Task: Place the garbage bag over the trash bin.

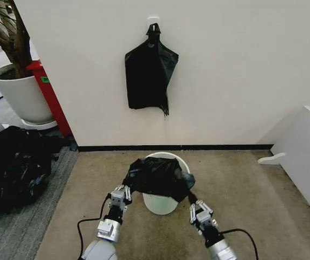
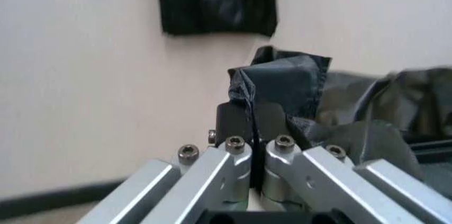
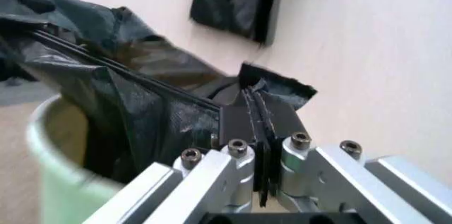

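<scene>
Both end effectors — left (image 1: 127, 189), right (image 1: 193, 199) — pinch garbage bag (image 1: 160, 176) over trash bin (image 1: 160, 205); wall behind.

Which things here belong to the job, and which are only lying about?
Belong to the job:
garbage bag, stretched over the bin
trash bin
left gripper, shut on a bag edge
right gripper, shut on the opposite edge

Lying about:
bundle of bags hung on the wall
black plastic heap
plant pot
</scene>
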You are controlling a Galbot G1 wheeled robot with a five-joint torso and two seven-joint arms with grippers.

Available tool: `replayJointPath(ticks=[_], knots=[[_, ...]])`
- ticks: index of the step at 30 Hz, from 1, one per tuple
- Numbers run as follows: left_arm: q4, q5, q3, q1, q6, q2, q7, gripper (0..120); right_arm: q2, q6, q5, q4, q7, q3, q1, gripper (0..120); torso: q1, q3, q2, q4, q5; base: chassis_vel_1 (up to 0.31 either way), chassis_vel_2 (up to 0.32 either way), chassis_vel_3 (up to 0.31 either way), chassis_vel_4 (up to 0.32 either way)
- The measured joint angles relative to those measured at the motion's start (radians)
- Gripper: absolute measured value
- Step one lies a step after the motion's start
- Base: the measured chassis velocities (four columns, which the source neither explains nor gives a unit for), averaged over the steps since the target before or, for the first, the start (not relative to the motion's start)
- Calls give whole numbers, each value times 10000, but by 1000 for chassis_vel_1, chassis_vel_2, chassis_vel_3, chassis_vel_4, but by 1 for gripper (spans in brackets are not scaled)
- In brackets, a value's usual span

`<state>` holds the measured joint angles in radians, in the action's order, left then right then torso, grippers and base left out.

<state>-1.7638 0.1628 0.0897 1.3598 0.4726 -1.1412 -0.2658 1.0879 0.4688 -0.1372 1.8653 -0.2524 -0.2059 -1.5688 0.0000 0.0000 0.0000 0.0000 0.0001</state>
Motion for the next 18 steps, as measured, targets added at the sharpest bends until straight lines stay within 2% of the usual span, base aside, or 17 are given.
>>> replayJointPath(ticks=[4, 11, 18], knots=[[495, 22, 41, -146, 449, -37, 484, 0, 43, 195, -99, -119, 83, -269, 38, 0, 0, 0, 0, 0, -2, 0, 0, 0, 0], [1442, -308, 0, -162, 732, -58, 595, 0, 291, 410, -675, -1197, 49, 399, 37, 0, 0, 1, -1, -1, -1, 0, 0, 0, 0], [1507, -802, -62, 141, 762, 64, 560, 0, 540, 722, -1429, -1885, 6, 529, 182, 0, 0, -1, 0, 0, -1, 0, 0, 0, 0]])
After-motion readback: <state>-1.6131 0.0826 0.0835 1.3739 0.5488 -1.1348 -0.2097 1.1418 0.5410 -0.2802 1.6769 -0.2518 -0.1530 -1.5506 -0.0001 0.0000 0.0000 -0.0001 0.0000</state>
